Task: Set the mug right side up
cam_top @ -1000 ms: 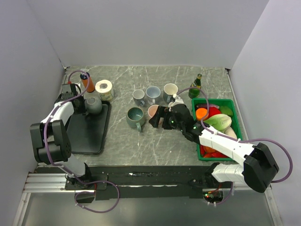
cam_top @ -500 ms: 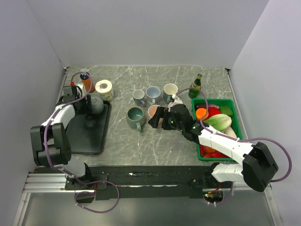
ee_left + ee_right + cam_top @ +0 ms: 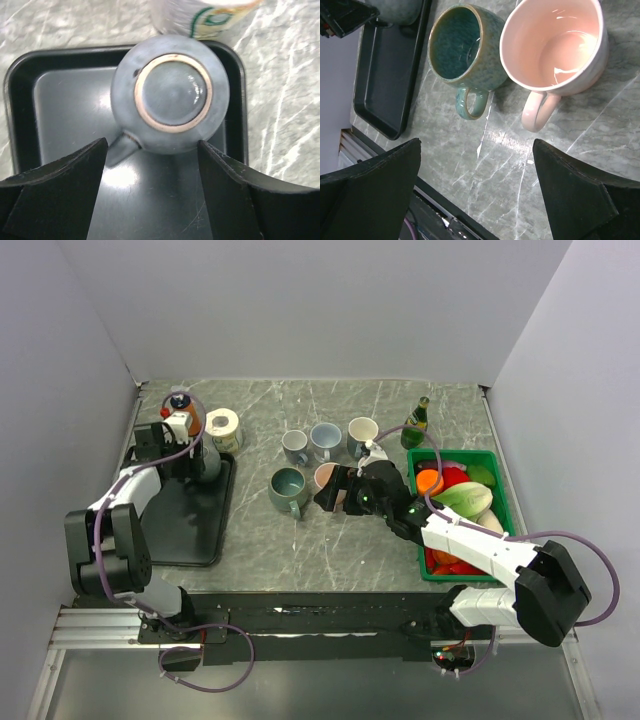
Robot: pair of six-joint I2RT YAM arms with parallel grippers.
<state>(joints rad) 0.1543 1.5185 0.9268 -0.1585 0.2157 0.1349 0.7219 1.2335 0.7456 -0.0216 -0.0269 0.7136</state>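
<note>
Mug (image 3: 170, 97): grey glazed, upside down; base faces up, showing a tan foot ring around a glossy centre.
Handle (image 3: 119, 151): points to the lower left of the view, its end just beside the nearer finger.
Tray (image 3: 30, 105): black, shallow, with rounded corners; the mug stands on it near the far rim.
Container (image 3: 200, 17): white cylinder with green print, just past the tray's far rim; only partly in view.
Worktop (image 3: 285, 75): pale grey marble pattern, visible around the tray.
Fingers (image 3: 60, 190): two, black, in the bottom corners, spread wide; the mug sits at the mouth of the gap, unclamped.
</note>
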